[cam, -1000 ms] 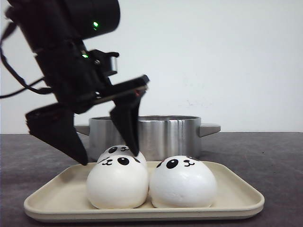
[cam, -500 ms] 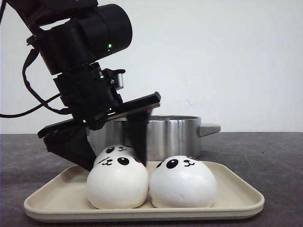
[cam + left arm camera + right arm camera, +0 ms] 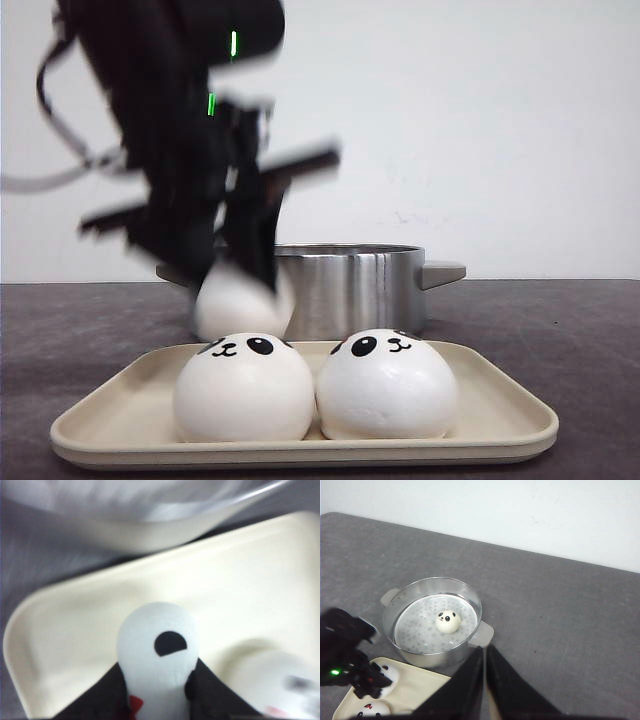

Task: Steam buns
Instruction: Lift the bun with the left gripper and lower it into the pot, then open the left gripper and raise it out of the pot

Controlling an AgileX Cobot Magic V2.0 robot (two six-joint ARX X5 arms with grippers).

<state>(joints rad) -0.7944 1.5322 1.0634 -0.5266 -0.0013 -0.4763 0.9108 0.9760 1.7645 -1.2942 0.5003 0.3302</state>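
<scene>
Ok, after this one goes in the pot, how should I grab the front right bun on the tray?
Come from above and close the fingers on the front right bun across its widest part, low on the dome. It sits upright on the tray, pressed against the left bun, so put the fingers front and back, where there looks to be room.

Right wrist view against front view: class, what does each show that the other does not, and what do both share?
Only the right wrist view shows a bun lying inside the pot, plus the shut right tool. Only the front view shows both tray buns' faces. Both show pot, tray, left arm and the lifted bun in the left tool.
</scene>
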